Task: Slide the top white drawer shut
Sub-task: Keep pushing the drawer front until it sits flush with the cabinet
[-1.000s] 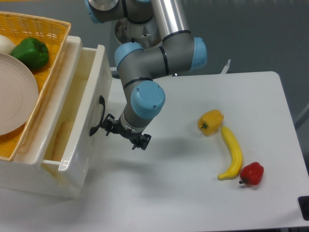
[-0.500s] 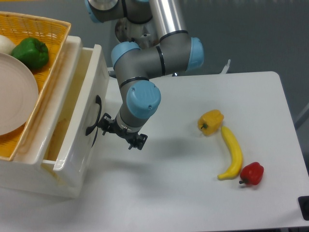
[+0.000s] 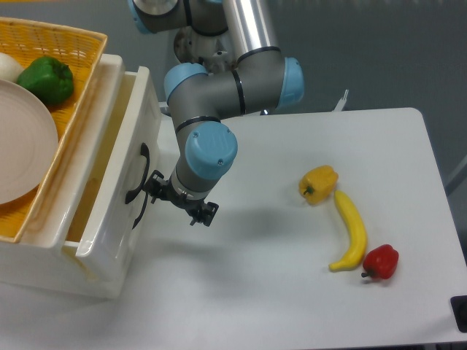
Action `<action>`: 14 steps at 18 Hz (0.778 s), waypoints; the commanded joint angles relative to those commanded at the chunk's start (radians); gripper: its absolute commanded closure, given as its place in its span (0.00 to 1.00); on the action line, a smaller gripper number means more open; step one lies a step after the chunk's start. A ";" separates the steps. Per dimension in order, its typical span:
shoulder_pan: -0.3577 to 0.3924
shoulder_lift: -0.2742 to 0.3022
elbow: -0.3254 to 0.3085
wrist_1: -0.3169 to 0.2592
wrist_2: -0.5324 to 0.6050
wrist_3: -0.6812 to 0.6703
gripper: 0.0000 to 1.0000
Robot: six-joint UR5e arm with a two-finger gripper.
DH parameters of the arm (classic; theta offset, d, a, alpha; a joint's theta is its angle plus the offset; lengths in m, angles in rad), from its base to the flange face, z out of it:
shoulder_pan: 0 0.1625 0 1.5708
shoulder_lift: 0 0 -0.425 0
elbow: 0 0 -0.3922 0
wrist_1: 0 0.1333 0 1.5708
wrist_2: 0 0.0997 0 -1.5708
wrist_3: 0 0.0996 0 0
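The top white drawer stands partly pulled out of the cabinet at the left, and its black arched handle faces right. My gripper hangs below the blue wrist joint, right against the drawer front beside the handle. Black gripper parts stick out on both sides of the wrist, one touching or nearly touching the handle. The fingertips show below the wrist, wide open and empty. The lower drawer is out of sight beneath the top one.
A yellow wicker basket on the cabinet holds a white plate and a green pepper. On the table to the right lie a yellow pepper, a banana and a red pepper.
The drawer has slid left into the cabinet, and the arm and gripper moved left with it, staying against its front.
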 joint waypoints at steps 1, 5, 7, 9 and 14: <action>0.000 0.002 0.000 0.000 -0.002 0.002 0.00; -0.005 0.002 -0.002 0.000 -0.003 -0.003 0.00; -0.009 0.002 -0.002 0.000 -0.002 -0.026 0.00; -0.009 0.002 -0.002 0.000 -0.002 -0.029 0.00; -0.023 0.002 -0.002 0.000 -0.003 -0.034 0.00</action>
